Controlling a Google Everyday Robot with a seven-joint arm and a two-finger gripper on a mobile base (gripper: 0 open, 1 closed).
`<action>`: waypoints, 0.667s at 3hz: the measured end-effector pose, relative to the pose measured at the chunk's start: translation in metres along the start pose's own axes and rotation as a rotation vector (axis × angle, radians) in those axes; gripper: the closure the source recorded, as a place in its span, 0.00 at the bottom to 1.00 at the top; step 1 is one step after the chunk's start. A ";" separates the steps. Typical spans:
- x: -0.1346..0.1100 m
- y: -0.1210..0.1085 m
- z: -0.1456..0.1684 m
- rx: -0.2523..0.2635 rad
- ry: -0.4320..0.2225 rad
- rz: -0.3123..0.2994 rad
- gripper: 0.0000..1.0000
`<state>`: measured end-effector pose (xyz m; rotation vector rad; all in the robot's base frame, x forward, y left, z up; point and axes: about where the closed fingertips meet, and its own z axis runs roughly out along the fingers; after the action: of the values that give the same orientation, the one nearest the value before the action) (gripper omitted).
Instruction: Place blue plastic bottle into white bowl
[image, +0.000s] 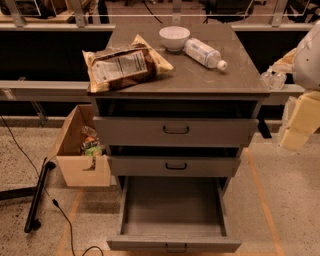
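Observation:
The blue plastic bottle (204, 53) lies on its side on the cabinet top (200, 75), its white cap pointing to the front right. The white bowl (174, 37) stands upright just left of it, nearly touching the bottle's base, and looks empty. My gripper (273, 78) is at the right edge of the view, beyond the cabinet's right side and well above the height of its top. It is apart from the bottle and holds nothing that I can see. My arm (302, 65) shows behind it.
A large chip bag (122, 65) lies on the left part of the cabinet top. Below are two drawers slightly out and a bottom drawer (172, 210) pulled wide open. A cardboard box (80, 150) stands on the floor at left, with cables beside it.

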<state>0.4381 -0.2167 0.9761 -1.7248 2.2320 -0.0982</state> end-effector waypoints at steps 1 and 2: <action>0.000 0.000 0.000 0.000 0.000 0.000 0.00; 0.001 -0.002 0.002 0.011 -0.007 0.022 0.00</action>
<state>0.4407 -0.2181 0.9746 -1.6922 2.2409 -0.0985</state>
